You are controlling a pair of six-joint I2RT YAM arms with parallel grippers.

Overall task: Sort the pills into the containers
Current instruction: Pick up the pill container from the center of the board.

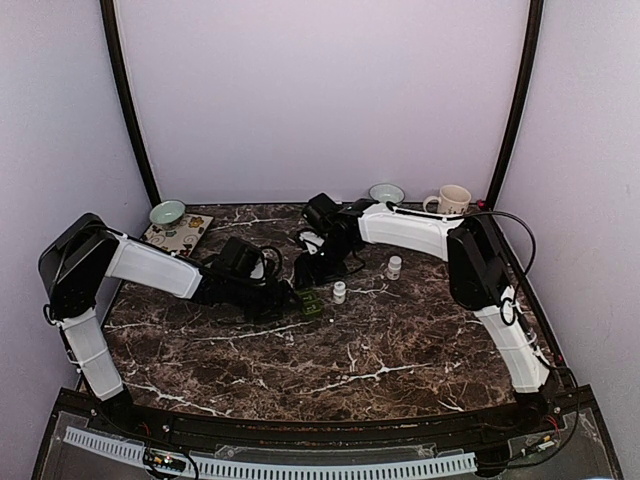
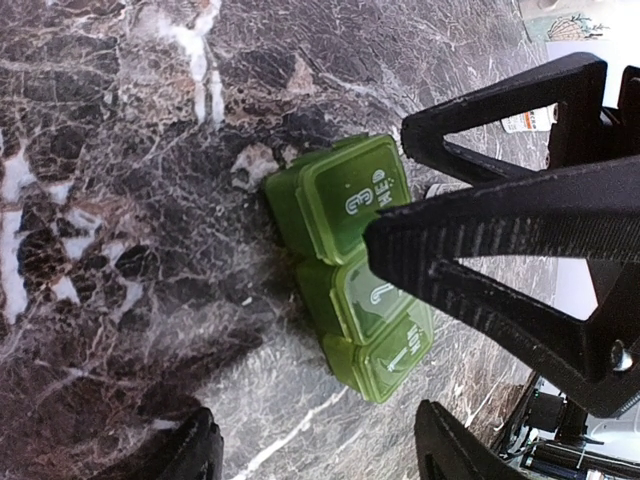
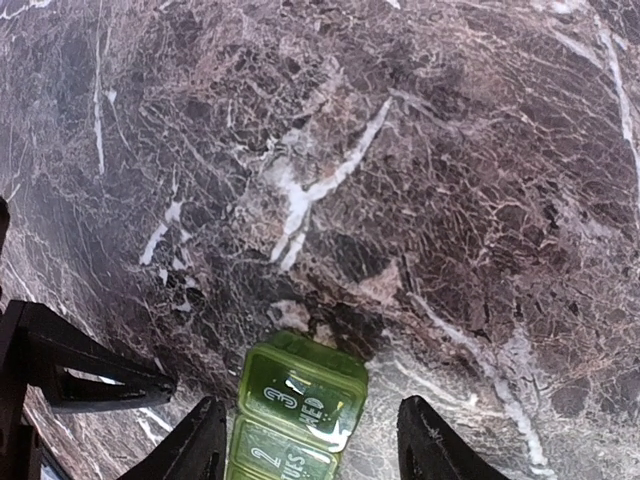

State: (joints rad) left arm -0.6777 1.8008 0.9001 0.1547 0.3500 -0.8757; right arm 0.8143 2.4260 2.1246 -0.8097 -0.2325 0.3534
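The green pill box (image 1: 311, 305) lies in the middle of the dark bench (image 1: 400, 350) with its lids shut. The right tool (image 3: 312, 410) is open, with one finger on each side of the box, not touching it. The left tool (image 2: 318, 420) is open too, just beside the box. The box looks light, hard and smooth, so it may slide. Holding its long sides seems best.

Green pill box (image 1: 311, 306) lies near a white bottle (image 1: 339, 291) on marble table (image 1: 400, 360).
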